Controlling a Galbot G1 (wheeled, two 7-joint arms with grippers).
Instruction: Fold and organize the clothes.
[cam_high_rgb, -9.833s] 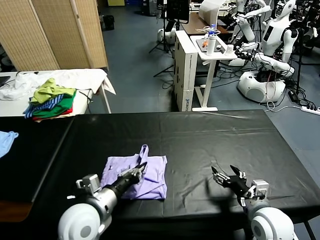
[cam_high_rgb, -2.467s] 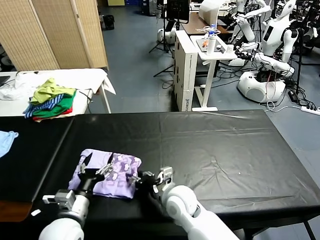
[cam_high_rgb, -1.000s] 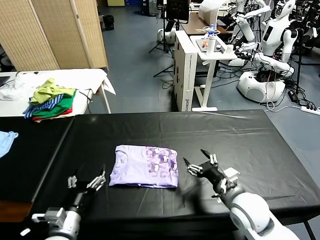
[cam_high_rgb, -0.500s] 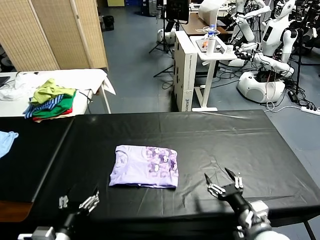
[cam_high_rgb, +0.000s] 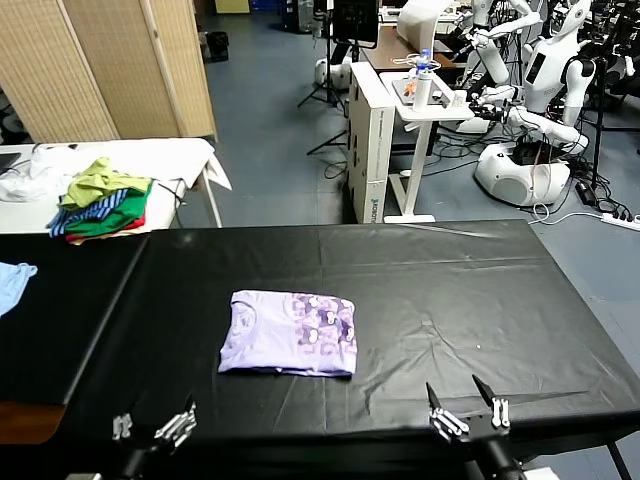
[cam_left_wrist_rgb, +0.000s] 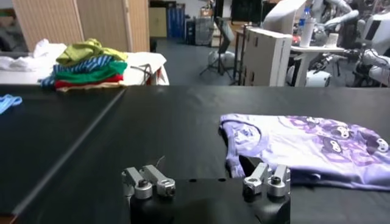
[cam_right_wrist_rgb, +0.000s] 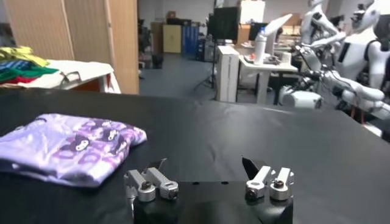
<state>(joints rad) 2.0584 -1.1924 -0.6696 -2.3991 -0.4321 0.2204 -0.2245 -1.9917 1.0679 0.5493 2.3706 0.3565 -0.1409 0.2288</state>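
On the far left of the head view, a blue garment (cam_high_rgb: 12, 282) lies at the edge of a black surface, and behind it a white side table (cam_high_rgb: 150, 160) carries a pile of green, striped and red clothes (cam_high_rgb: 100, 200). No writing on them can be read.

At the near edge of the black table (cam_high_rgb: 450, 290), low on the left, the left gripper (cam_high_rgb: 153, 428) hangs with its fingers spread wide and nothing between them. It is well apart from the cloth.

Near the middle of the table, a little toward the left, the T-shirt (cam_high_rgb: 290, 333) lies folded into a flat rectangle. Its purple-and-white print faces up on the half nearer the right arm; the print shows rounded shapes, and I cannot read any letters in it. From the left wrist view the T-shirt (cam_left_wrist_rgb: 304, 143) lies just beyond the fingers (cam_left_wrist_rgb: 149, 181), with the collar side nearer to this arm. From the right wrist view the T-shirt (cam_right_wrist_rgb: 67, 146) lies to one side, apart from the fingers (cam_right_wrist_rgb: 268, 181).

Low on the right, the right gripper (cam_high_rgb: 468, 415) also stands at the near table edge, fingers spread and empty.

Behind the table, a white cabinet (cam_high_rgb: 372, 140) and a white stand with a bottle (cam_high_rgb: 423, 85) are on the floor. The cabinet has small dark letters low on its side, too small to read. White robots (cam_high_rgb: 540, 100) stand at the far right.
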